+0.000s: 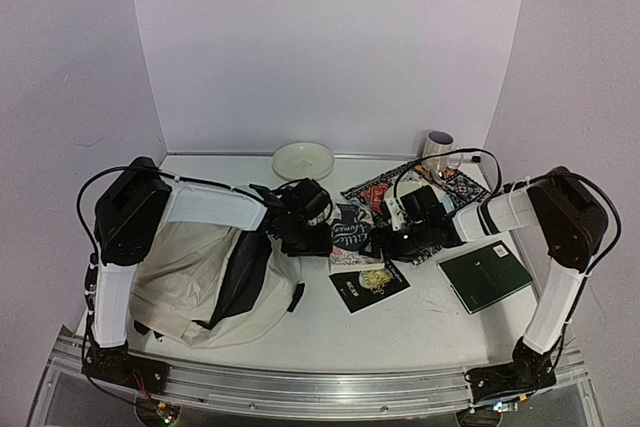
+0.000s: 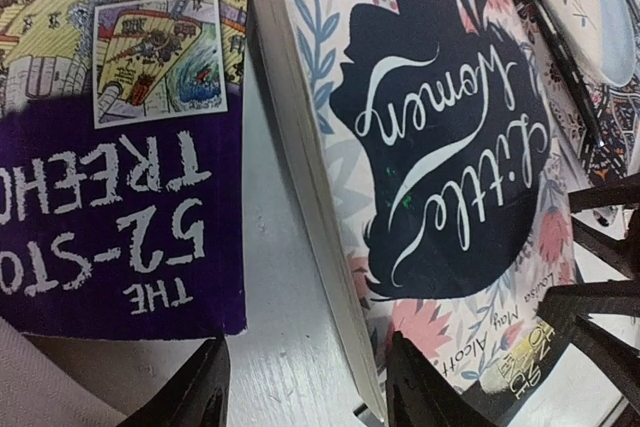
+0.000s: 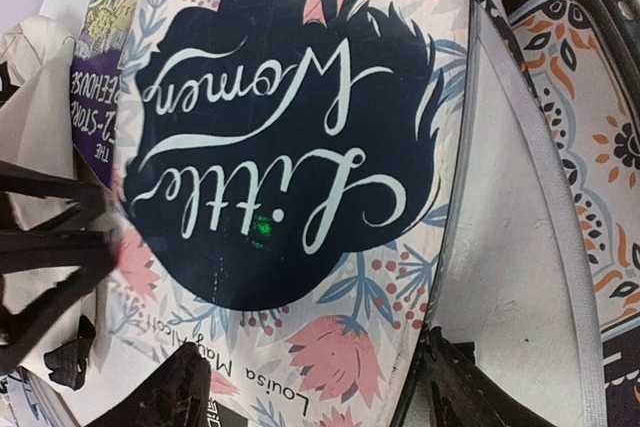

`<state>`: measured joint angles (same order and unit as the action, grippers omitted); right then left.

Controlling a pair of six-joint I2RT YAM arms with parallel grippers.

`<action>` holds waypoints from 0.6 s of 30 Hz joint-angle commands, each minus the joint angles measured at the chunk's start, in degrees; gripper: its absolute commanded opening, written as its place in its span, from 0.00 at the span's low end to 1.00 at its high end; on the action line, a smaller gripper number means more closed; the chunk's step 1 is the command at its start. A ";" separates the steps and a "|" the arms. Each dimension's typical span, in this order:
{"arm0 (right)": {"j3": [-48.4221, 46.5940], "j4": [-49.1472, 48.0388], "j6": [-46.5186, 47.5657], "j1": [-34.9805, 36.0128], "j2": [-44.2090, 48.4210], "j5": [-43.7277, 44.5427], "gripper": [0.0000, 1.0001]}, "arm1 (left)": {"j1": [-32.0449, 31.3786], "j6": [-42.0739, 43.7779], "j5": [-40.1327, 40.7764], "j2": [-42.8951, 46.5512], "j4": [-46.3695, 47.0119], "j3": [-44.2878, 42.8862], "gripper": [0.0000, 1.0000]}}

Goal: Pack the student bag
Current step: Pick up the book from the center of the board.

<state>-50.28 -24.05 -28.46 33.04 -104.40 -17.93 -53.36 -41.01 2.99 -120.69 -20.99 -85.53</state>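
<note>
Cream fabric, soft and creased, forms the student bag (image 1: 190,267), slumped at 8 o'clock on the white table (image 1: 420,327), with a black panel along its 3 o'clock side. At centre lies a glossy, rectangular paperback, Little Women (image 2: 440,147), with a floral cover and a dark silhouette. A purple cartoon-covered Treehouse paperback (image 2: 120,217) lies just beside it, a strip of table between them. A black-covered book (image 1: 368,285) lies at 6 o'clock of the paperback, and a flat green notebook (image 1: 485,275) sits at 4 o'clock on the table. At the far edge are a round pale plate (image 1: 303,159) at 12 o'clock, and a mug (image 1: 437,147) and a patterned cloth placemat (image 1: 450,187) at 2 o'clock.

The left arm (image 1: 210,205) folds at the elbow and reaches over the bag. The left gripper (image 2: 305,367) is partly open astride the paperback's long edge, clamping nothing. The right arm (image 1: 500,212) mirrors it. The right gripper (image 3: 315,367) is spread wide over the cover, empty.
</note>
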 commanded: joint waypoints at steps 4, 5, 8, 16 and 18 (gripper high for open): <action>-0.15 -3.93 -2.07 0.05 -1.68 -4.87 0.73 | -0.16 -2.73 -4.26 -2.14 5.59 -0.37 0.47; 0.02 -4.61 -2.45 0.02 -1.86 -5.30 0.73 | -0.11 -3.38 -5.26 -2.15 6.68 0.44 0.46; 0.67 -6.53 -4.23 0.01 -2.31 -7.04 0.72 | -0.11 -5.43 -7.72 -1.93 9.84 3.36 0.37; 2.37 -13.73 -9.60 0.04 -4.51 -12.11 0.72 | -0.13 -14.75 -14.78 2.00 24.52 15.33 0.20; 2.98 -16.02 -11.28 0.01 -4.43 -13.52 0.71 | -0.16 -17.52 -15.95 3.25 28.39 18.10 0.18</action>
<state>-48.34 -33.15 -35.76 31.90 -106.63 -24.40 -52.07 -51.75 -5.29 -119.44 -0.02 -72.93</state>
